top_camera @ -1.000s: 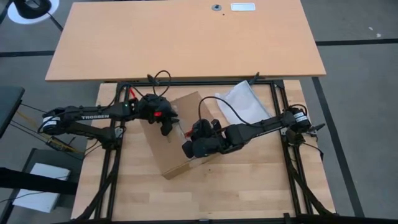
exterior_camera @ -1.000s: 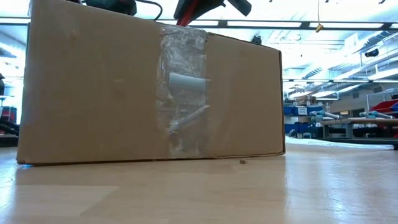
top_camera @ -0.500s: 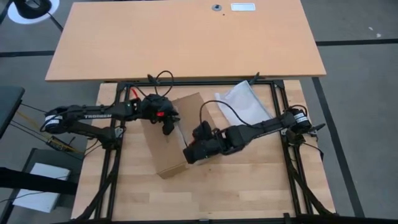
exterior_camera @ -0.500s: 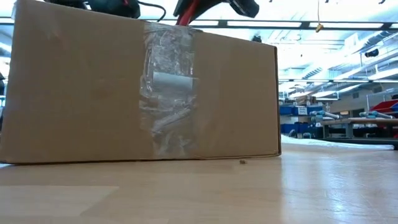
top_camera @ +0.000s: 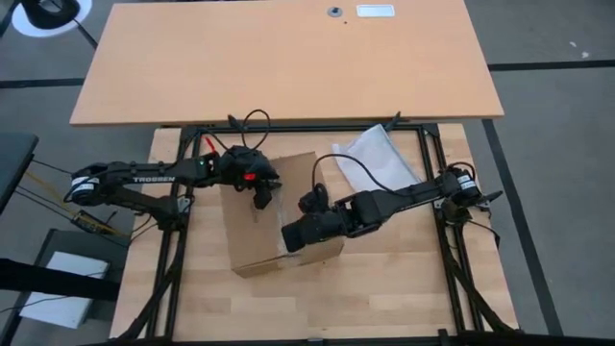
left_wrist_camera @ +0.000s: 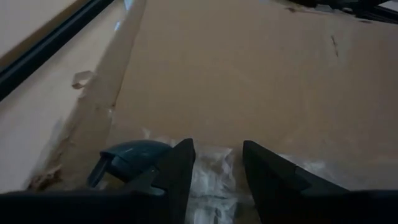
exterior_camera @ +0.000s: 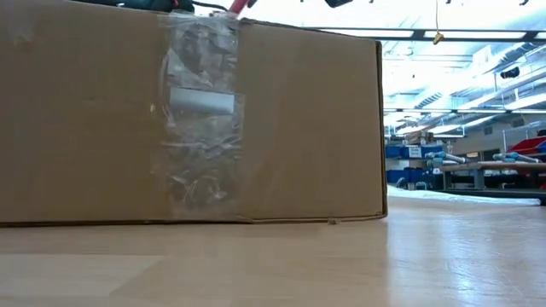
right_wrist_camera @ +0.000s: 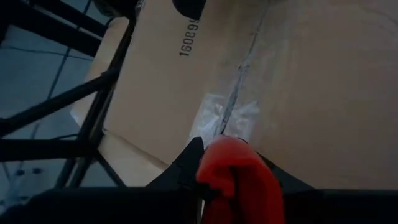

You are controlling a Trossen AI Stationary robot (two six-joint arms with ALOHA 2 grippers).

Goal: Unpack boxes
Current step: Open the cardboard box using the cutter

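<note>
Left gripper (left_wrist_camera: 214, 171), fingers parted, rests on taped seam of closed brown corrugated cardboard carton (top_camera: 269, 207); right gripper (top_camera: 291, 235), pinching a red tool (right_wrist_camera: 239, 180), must slit tape

Two dark jointed arms, white "TROSSEN" lettering along the left. Black looping cables, red accents near left end effector (top_camera: 259, 199); right end effector (right_wrist_camera: 239, 168) red-tipped.

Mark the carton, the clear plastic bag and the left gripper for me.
carton (top_camera: 255, 240): high view, bare top panel.
clear plastic bag (top_camera: 377, 154): high view, its middle.
left gripper (left_wrist_camera: 216, 171): left wrist view, between the fingertips, over the tape.
</note>
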